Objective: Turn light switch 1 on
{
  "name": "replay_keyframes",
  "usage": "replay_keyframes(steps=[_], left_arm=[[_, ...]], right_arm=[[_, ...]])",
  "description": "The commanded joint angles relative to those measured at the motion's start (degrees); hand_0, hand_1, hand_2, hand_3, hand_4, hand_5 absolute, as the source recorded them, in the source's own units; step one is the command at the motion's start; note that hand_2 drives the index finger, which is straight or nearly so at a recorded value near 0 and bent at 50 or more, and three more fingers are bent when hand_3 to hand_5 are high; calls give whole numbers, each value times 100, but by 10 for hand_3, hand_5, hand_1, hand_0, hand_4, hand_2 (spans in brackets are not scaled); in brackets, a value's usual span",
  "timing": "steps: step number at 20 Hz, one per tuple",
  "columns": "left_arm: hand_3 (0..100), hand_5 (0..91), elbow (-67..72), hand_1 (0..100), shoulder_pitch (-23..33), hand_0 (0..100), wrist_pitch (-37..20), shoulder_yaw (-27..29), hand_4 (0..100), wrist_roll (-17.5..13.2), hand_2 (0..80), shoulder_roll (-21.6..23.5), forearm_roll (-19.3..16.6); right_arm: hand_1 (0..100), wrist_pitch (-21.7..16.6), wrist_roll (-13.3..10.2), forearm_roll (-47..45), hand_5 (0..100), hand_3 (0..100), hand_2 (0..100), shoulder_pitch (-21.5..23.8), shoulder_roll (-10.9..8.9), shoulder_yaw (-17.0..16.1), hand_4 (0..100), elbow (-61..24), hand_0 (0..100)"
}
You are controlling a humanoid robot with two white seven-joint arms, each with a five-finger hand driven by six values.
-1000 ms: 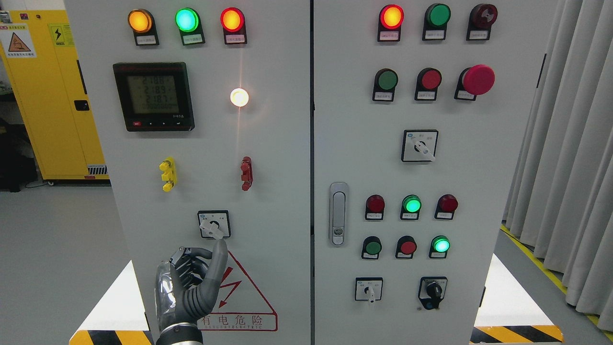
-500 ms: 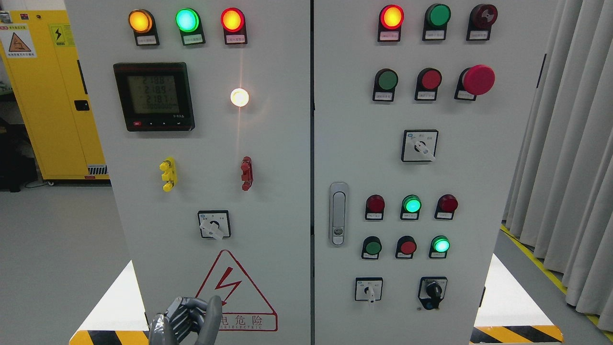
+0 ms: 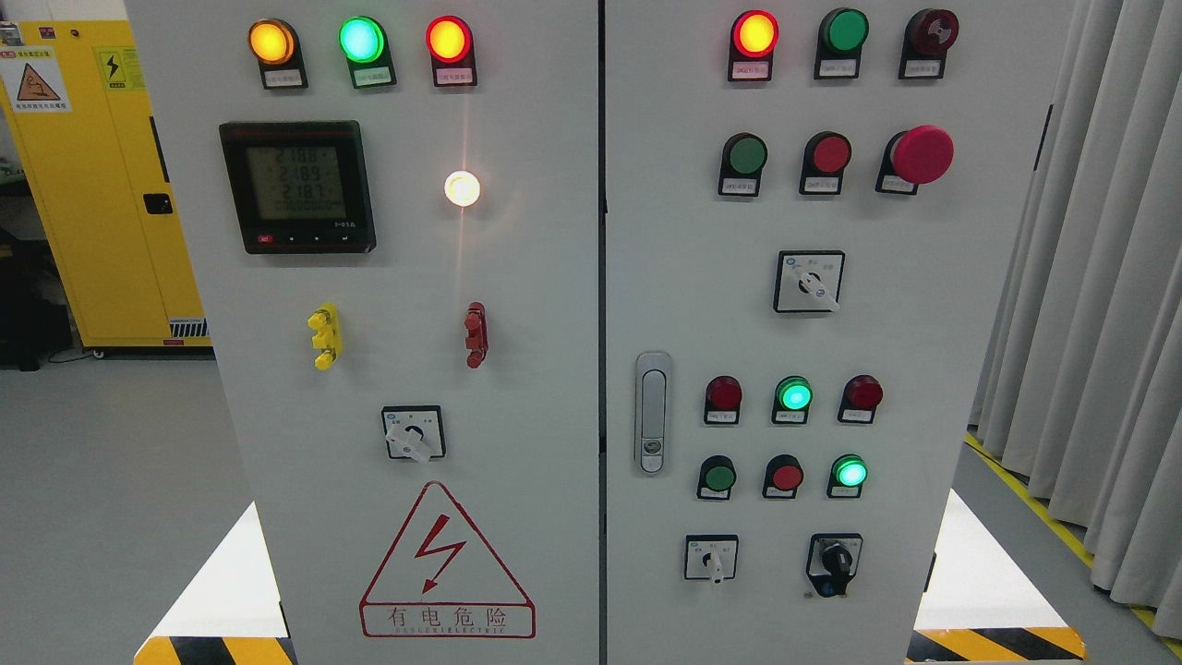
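A grey electrical cabinet fills the head view. On its left door a small rotary switch with a white knob sits above a red lightning warning triangle; the knob points down to the right. Above it a round white lamp glows brightly. Neither of my hands shows in the picture.
The left door also carries a dark digital meter, three lit lamps along the top, and yellow and red terminals. The right door holds several buttons, lamps, rotary switches and a handle. A yellow cabinet stands at left, curtains at right.
My left hand, which reached up with a finger just under the rotary switch, has dropped down and left the picture. The switch knob and the white lamp look the same.
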Motion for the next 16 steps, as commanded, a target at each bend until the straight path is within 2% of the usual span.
replay_keyframes(steps=[1, 3, 5, 7, 8, 9, 10, 11, 12, 14, 15, 16], left_arm=[[774, 631, 2820, 400, 385, 36, -679, 542, 843, -178, 575, 292, 126], [699, 505, 3612, 400, 385, 22, -715, 533, 773, -415, 544, 292, 152], [581, 331, 4315, 401, 385, 15, -715, 498, 637, -679, 466, 292, 170], [543, 294, 5018, 401, 385, 12, -689, 454, 605, -829, 440, 283, 152], [356, 77, 5387, 399, 368, 0, -672, 445, 435, -890, 255, 257, 152], [339, 70, 5791, 400, 341, 0, -671, 419, 426, -995, 234, 239, 161], [278, 41, 6195, 402, 306, 7, -671, 392, 391, -1092, 157, 222, 143], [252, 19, 6495, 399, 280, 22, -654, 392, 370, -1163, 121, 195, 135], [240, 10, 6777, 398, 210, 27, -645, 392, 362, -1259, 113, 169, 126], [125, 0, 7400, 379, -27, 45, -628, 410, 268, -1435, 0, 81, 108], [116, 0, 7682, 368, -150, 45, -575, 410, 257, -1427, 0, 72, 99], [77, 0, 7885, 327, -247, 49, -462, 410, 189, -1462, 0, 63, 99]], right_arm=[[500, 5, 4, -167, 0, 0, 40, 0, 0, 0, 0, 0, 0], [500, 5, 4, -167, 0, 0, 40, 0, 0, 0, 0, 0, 0], [500, 5, 4, -167, 0, 0, 40, 0, 0, 0, 0, 0, 0], [500, 5, 4, -167, 0, 0, 40, 0, 0, 0, 0, 0, 0], [500, 5, 4, -167, 0, 0, 40, 0, 0, 0, 0, 0, 0], [500, 5, 4, -167, 0, 0, 40, 0, 0, 0, 0, 0, 0], [500, 5, 4, -167, 0, 0, 40, 0, 0, 0, 0, 0, 0], [500, 5, 4, -167, 0, 0, 40, 0, 0, 0, 0, 0, 0], [500, 5, 4, -167, 0, 0, 40, 0, 0, 0, 0, 0, 0], [500, 5, 4, -167, 0, 0, 40, 9, 0, 0, 0, 0, 0], [500, 5, 4, -167, 0, 0, 40, 0, 0, 0, 0, 0, 0], [500, 5, 4, -167, 0, 0, 40, 0, 0, 0, 0, 0, 0]])
